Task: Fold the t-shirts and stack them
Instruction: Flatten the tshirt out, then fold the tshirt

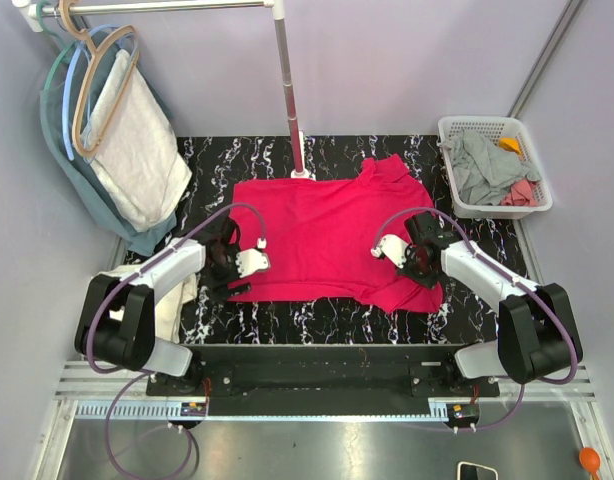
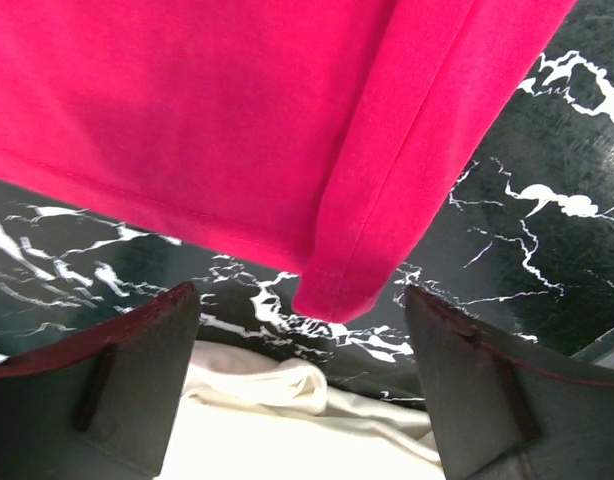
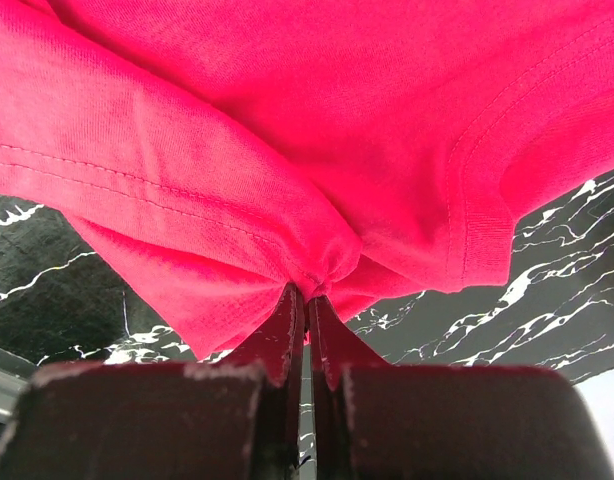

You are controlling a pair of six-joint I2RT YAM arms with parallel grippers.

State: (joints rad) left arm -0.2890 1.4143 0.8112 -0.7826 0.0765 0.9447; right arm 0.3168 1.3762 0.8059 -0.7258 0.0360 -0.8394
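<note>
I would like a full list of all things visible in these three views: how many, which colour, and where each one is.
t-shirt: one, red-pink, spread on the table
table: one, black with white veins, under the t-shirt
white cloth: one, cream-white, at the table's near left edge
basket: one, white, far right of the table
basket clothes: several, grey, pink and orange, inside the basket
rack pole: one, silver, upright behind the t-shirt
hangers: several, wooden, blue and green, far left, carrying pale and blue-grey garments
orange object: one, bottom right corner, too small to identify
left gripper: one, dark, open, at the t-shirt's near left corner
right gripper: one, dark, shut on a bunched fold of the t-shirt
</note>
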